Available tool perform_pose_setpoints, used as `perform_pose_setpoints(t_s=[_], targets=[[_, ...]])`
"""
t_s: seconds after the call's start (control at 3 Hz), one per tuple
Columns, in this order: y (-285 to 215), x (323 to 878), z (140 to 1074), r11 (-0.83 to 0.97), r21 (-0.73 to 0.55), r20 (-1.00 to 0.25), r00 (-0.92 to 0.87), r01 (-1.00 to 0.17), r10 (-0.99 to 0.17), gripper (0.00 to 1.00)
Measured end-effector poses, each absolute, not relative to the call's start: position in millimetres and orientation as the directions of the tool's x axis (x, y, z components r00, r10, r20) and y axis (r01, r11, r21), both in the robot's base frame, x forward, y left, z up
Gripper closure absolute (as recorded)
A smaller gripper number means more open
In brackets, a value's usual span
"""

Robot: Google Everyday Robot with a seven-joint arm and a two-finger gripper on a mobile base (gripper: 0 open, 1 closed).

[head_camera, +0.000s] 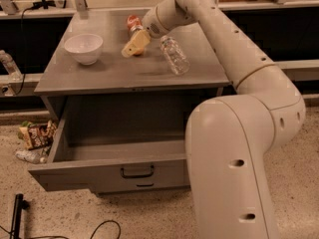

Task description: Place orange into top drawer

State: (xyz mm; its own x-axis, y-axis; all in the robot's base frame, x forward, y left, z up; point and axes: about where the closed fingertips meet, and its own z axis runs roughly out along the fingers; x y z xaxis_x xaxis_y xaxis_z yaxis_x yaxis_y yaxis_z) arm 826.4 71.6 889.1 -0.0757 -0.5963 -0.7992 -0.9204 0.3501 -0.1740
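My gripper is low over the grey cabinet top, just below the red-and-silver soda can and left of a clear plastic bottle lying on its side. The orange is hidden behind the gripper, which covers the spot where it lay. The top drawer is pulled wide open below the cabinet top and nothing shows inside it. Its dark bar handle is centred on the front panel.
A white bowl stands on the left of the cabinet top. My arm and base fill the right side in front of the drawer. Snack bags lie on the floor at the left. A lower drawer handle shows beneath.
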Motion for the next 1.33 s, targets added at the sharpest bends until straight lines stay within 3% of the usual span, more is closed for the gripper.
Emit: perform_pose_setpoints(t_s=[0.67,1.0,1.33], targets=[[74.4,846.5,865.1,0.379,-0.113,-0.801,-0.141,-0.919,-0.582,0.01],[81.9,847.6,857.6,0.364,-0.095,-0.799,-0.147,-0.927,-0.583,0.07],[89.8,846.1,852.9,0.341,-0.088,-0.795,-0.140,-0.936,-0.590,0.23]])
